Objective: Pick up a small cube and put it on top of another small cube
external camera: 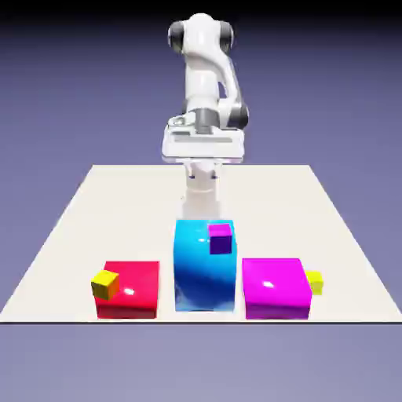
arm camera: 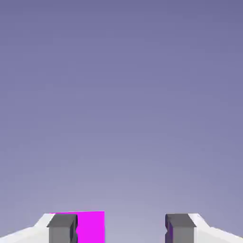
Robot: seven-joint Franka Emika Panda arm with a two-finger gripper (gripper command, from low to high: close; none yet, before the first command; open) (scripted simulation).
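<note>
The end effector (arm camera: 121,228) is standing well open, its tips far apart, and is holding nothing. The green cube is showing in neither view; a block may be hiding it, but its exact place is staying unclear. That is making a blind approach the main risk: guessing at the spot could be sending the tips past the cube or onto a block's edge.

In the exterior view, the blue block (external camera: 202,275) is rising above the red block (external camera: 133,302) at eight o'clock and the magenta block (external camera: 275,294) at four, so a low reach across the bench (external camera: 94,212) could be clipping it. The purple cube (external camera: 221,240) is showing at its one o'clock corner and could be getting knocked. Yellow cubes (external camera: 105,284) (external camera: 316,283) are sitting by the outer blocks, at eight and four o'clock, inviting a wrong pick.
</note>
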